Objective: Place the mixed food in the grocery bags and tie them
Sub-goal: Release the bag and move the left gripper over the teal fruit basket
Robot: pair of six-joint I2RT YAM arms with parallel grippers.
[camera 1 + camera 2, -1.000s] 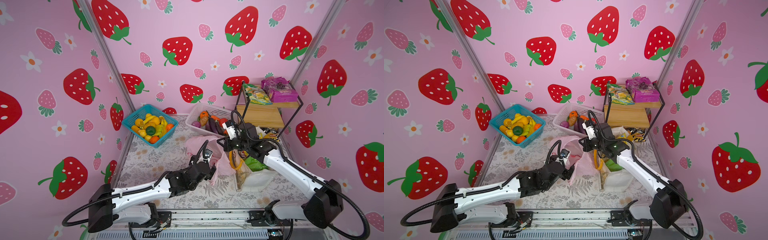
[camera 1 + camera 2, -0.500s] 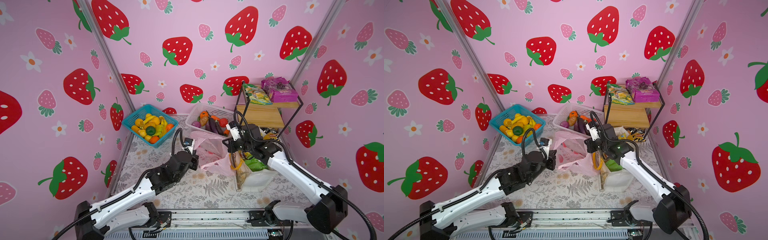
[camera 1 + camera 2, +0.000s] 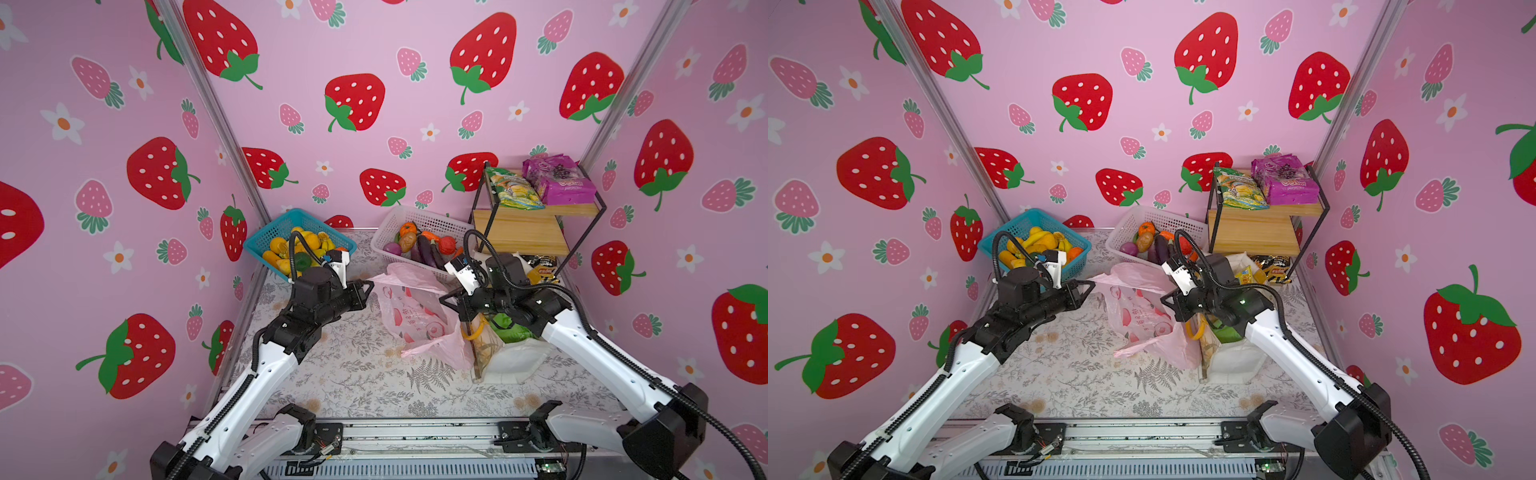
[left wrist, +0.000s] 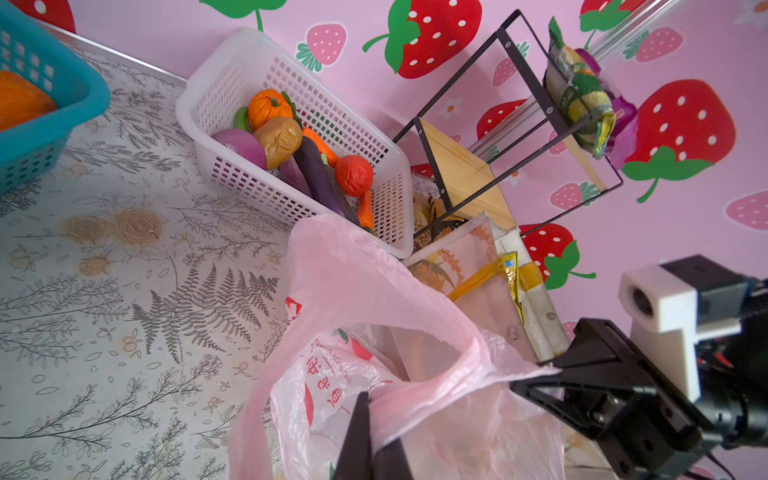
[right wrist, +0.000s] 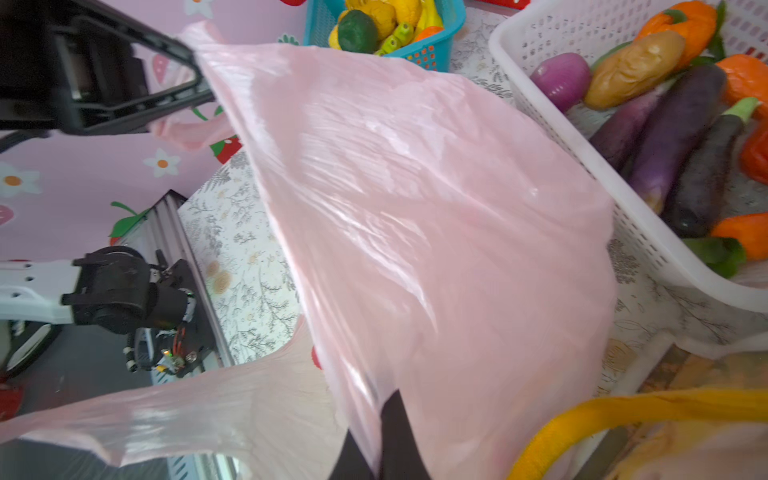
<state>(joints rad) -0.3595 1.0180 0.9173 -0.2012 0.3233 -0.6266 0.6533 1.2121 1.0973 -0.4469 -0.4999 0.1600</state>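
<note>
Both hands are shown closed on the pink carrier bag (image 3: 415, 316), which stands on the desk (image 3: 353, 386) between them. The left hand (image 4: 374, 440) is pressed together on a fold of the bag's rim. The right hand (image 5: 374, 453) is clamped on the opposite rim, and the thin film is drawn into a stretched sheet from one to the other.

Red fruit prints and red writing (image 4: 328, 378) are carried on the bag's side, but the characters cannot be read.

Just past the right hand, the white tote (image 3: 515, 357) is stood against the pink bag, its yellow handle (image 5: 582, 419) looping up under that hand. A bright green packet (image 3: 509, 328) is seen in its mouth.

Behind the left hand, a dark green round fruit (image 5: 357, 31) is kept among yellow fruit in the blue basket (image 3: 266, 232). Beyond the stretched film, the near rim of the white basket (image 4: 232, 62) of vegetables is set just beside the bag.

Farther beyond the right hand, a purple packet (image 3: 559, 183) and a green-and-yellow packet (image 3: 513, 191) are stacked on the wire shelf (image 3: 519, 232); their lettering is too small to make out.

Open patterned desk is left on the arms' side of both hands.
</note>
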